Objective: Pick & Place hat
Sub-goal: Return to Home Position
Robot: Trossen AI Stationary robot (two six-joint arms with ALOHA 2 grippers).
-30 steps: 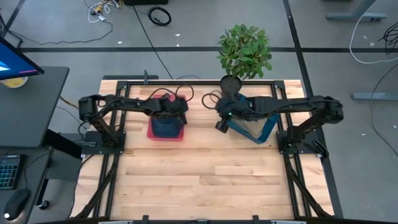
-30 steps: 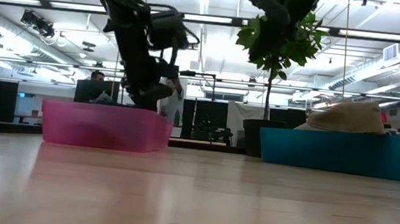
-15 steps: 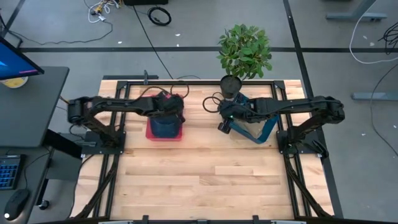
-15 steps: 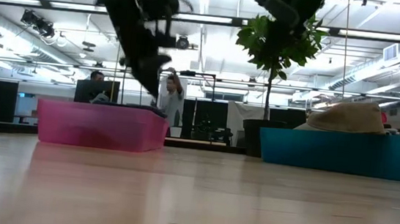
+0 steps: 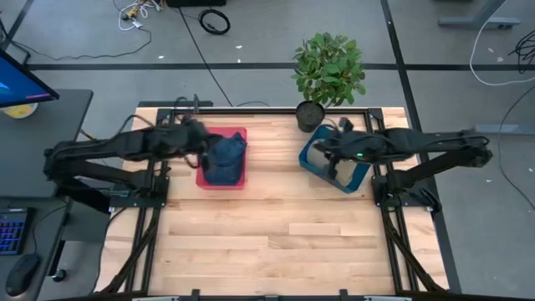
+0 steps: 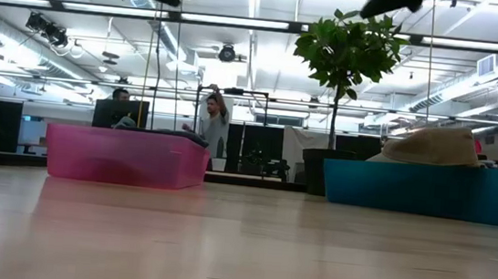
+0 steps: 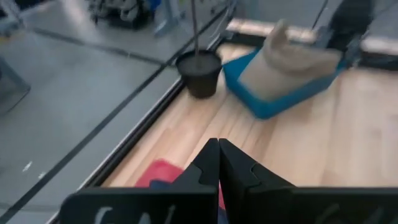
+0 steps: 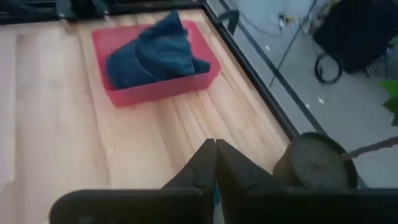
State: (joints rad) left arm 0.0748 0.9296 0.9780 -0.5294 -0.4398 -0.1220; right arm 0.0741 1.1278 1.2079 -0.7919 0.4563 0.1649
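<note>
A dark blue cloth hat (image 5: 224, 160) (image 8: 155, 53) lies crumpled in the pink bin (image 5: 241, 134) (image 6: 128, 157). A tan brimmed hat (image 6: 432, 145) (image 7: 292, 59) sits in the teal bin (image 5: 355, 177) (image 6: 423, 188), its crown rising above the rim. My left gripper (image 5: 201, 140) (image 7: 217, 163) is shut and empty, high over the pink bin's left edge. My right gripper (image 5: 320, 150) (image 8: 214, 163) is shut and empty, high over the teal bin's left part. In the high view the right arm covers most of the tan hat.
A potted plant (image 5: 328, 67) (image 6: 344, 53) stands on the table's far edge, its black pot (image 7: 199, 73) (image 8: 314, 163) close to the teal bin. Black frame rails run along the table's sides. Bare wood fills the near half. People stand in the room behind (image 6: 212, 122).
My left gripper has pulled away from the blue hat toward the table's left edge and upward, nearly out of the low view. My right gripper has drawn back toward the right edge, from between the bins to over the teal bin, and risen. Both hats stayed put.
</note>
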